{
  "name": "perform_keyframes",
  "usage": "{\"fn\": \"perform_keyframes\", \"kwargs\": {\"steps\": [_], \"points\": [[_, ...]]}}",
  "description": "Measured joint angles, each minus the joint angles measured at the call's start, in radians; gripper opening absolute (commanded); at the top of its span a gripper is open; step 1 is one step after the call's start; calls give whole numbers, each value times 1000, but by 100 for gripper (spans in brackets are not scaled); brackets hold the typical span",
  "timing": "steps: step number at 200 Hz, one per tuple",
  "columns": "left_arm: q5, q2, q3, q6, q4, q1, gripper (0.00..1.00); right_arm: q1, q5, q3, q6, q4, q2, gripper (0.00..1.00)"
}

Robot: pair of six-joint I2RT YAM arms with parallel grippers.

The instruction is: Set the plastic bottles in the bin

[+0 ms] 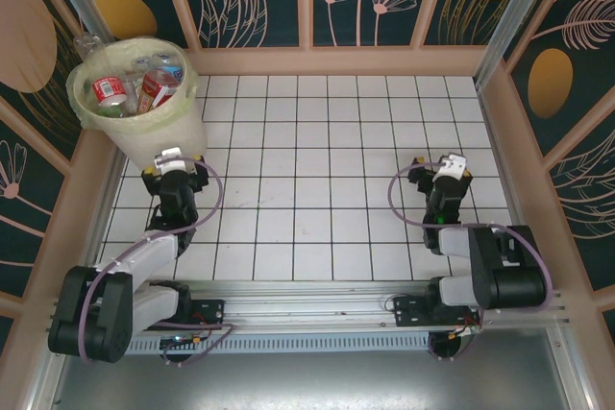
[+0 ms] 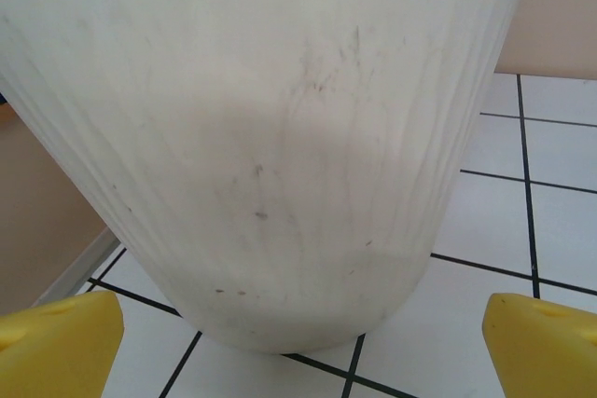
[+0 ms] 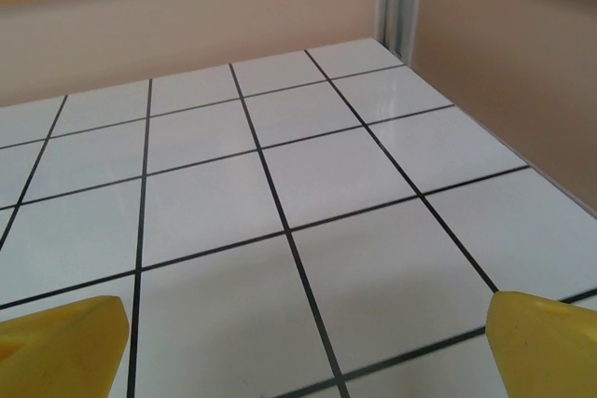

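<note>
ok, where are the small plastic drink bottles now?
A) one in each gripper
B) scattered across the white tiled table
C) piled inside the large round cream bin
C: the small plastic bottles sit heaped inside the round cream bin in the far left corner.

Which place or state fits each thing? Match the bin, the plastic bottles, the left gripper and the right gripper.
Things:
1. bin
2. plastic bottles
3. left gripper
4. right gripper

Places or states:
a. piled inside the bin
b. standing at the far left corner of the table
c. open, over the right side of the table
d. open, close against the bin's wall

Pairs: 1-b, 2-a, 3-d, 4-c
</note>
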Motion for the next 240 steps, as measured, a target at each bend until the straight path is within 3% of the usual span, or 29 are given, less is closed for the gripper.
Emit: {"fn": "perform_keyframes", "kwargs": {"steps": [32, 109, 149, 185, 240], "points": [[16, 59, -34, 29, 129, 16, 99, -12, -26, 0, -11, 102, 97, 99], [104, 303, -94, 54, 534, 44, 99, -13, -89, -48, -34, 274, 119, 99], [147, 353, -116, 36, 646, 80, 99, -24, -99, -27, -34, 274, 164, 99], [208, 372, -104, 10, 629, 128, 99, -52, -100, -9, -12, 261, 164, 99], [279, 371, -140, 7, 694, 129, 99, -52, -107, -17, -8, 266, 164, 99]]}}
